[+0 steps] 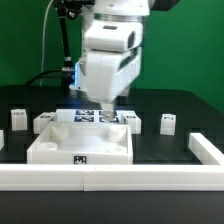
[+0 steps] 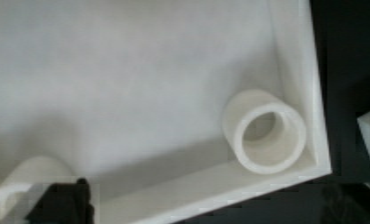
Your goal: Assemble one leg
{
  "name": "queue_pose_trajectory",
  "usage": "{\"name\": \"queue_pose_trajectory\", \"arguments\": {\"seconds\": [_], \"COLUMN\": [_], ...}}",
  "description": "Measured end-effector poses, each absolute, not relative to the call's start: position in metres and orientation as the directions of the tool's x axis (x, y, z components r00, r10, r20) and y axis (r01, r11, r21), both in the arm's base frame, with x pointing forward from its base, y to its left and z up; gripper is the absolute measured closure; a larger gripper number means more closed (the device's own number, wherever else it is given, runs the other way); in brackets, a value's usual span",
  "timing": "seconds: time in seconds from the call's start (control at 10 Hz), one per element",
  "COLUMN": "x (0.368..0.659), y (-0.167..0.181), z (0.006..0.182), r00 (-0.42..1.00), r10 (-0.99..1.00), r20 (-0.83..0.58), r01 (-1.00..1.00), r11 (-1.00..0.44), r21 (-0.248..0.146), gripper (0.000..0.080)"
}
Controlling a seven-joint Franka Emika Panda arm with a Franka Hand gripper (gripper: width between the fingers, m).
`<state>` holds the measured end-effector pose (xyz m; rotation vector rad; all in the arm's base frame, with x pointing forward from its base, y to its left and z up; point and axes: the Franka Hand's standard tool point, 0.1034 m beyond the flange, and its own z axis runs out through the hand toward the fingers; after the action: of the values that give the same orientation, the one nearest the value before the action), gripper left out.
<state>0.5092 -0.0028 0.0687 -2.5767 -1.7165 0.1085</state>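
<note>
A large white tray-like part (image 1: 80, 148) with round sockets lies in the middle of the table. Small white legs with tags stand around it: one at the exterior view's far left (image 1: 18, 118), one by the tray's back left corner (image 1: 43, 122), one behind its back right corner (image 1: 132, 120). My gripper (image 1: 105, 104) hangs low over the tray's back edge and holds nothing. The wrist view looks down into the tray (image 2: 129, 90) at a round socket (image 2: 267, 135). One dark finger (image 2: 66, 200) shows far to one side, so the jaws stand apart.
Another leg (image 1: 167, 123) stands at the exterior view's right. The marker board (image 1: 88, 115) lies behind the tray, under the gripper. A low white wall (image 1: 110, 178) runs along the front and up the right side (image 1: 205, 148).
</note>
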Motion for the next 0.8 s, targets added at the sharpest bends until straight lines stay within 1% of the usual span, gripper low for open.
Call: {"name": "queue_pose_trajectory", "arguments": {"seconds": [0.4, 0.5, 0.6, 0.7, 0.8], "x": [0.509, 0.508, 0.494, 0.483, 0.481], "y": [-0.002, -0.003, -0.008, -0.014, -0.019], "z": [0.068, 0.064, 0.055, 0.049, 0.045], "r00": [0.382, 0.306, 0.251, 0.208, 0.168], "r10": [0.924, 0.952, 0.968, 0.978, 0.986], "r20": [-0.034, -0.013, -0.001, -0.002, -0.006], "r01": [0.920, 0.952, 0.968, 0.978, 0.985], "r11": [-0.383, -0.306, -0.251, -0.208, -0.168], "r21": [-0.077, -0.025, 0.007, 0.014, 0.032], "gripper": [0.0150, 0.0150, 0.0150, 0.0150, 0.0150]}}
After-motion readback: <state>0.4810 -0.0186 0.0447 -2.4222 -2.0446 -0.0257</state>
